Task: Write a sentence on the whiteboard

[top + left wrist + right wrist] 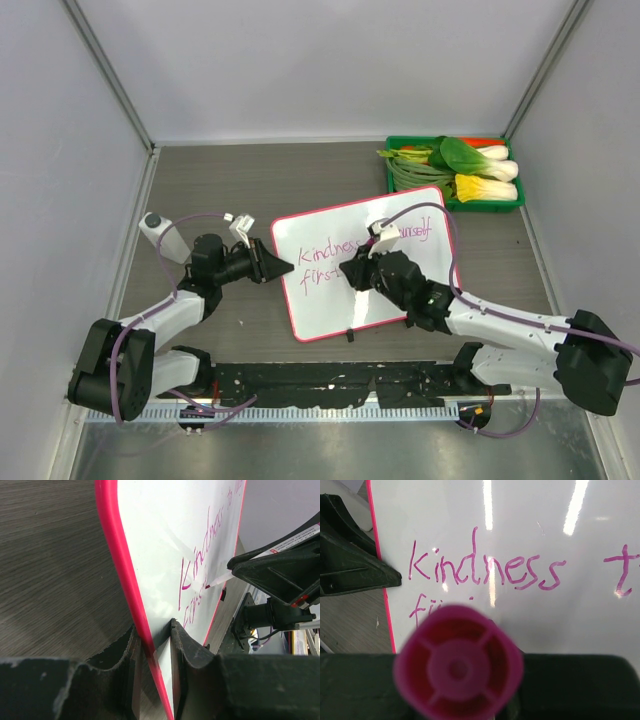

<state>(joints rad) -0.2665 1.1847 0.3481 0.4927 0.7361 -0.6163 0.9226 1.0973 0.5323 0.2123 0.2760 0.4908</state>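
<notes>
Currently the whiteboard [330,310] lies at the middle of the table [220,180], turned askew to the table's edges. The left gripper [285,267] is at the board's left edge, fingers closed down on the pink frame, one finger on the white face and the other on the back. The right gripper [350,272] is over the left half of the board and is clamped around a marker [459,667]. The marker's pink rear end faces the right wrist camera. Its tip meets the board at the second line of writing.

The sentence [485,572] runs across the upper part of the board in pink script:
1. The first line begins with "kindness"; its later words extend toward the board's right edge
2. The second line, directly below the start of the first, reads "first" in the top view

A green tray [480,205] of vegetables [470,165] sits just beyond the board's far right corner
</notes>
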